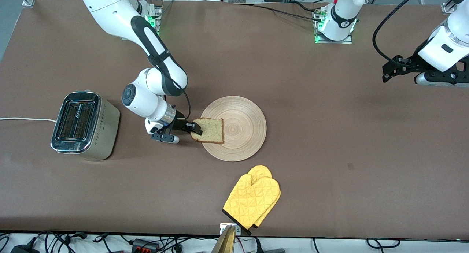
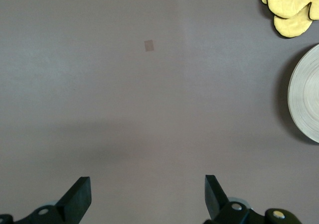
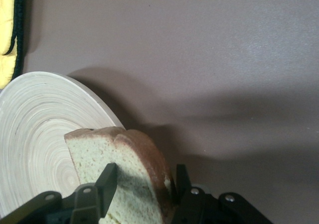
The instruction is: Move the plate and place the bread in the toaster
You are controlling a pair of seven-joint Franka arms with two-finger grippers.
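The right gripper is low at the plate's nine o'clock edge, closing around the bread. In the right wrist view its fingers straddle the slice, which stands tilted with its brown crust uppermost, over the pale ringed rim of the plate.

The bamboo-like plate lies flat near the middle of the table. The bread overlaps its edge on the side toward the right arm's end of the table, partly over the rim.

The toaster stands at about nine o'clock from the plate, well apart from it, with its chrome top and both slots facing up. Its white cord runs off toward the right arm's end of the table.

A yellow quilted oven mitt lies at six o'clock from the plate, nearer the front camera, near the table's edge.

The left gripper waits up in the air over bare table at the left arm's end, at roughly two o'clock from the plate. Its fingers are spread wide with nothing between them; that wrist view also catches the plate's rim and the mitt.
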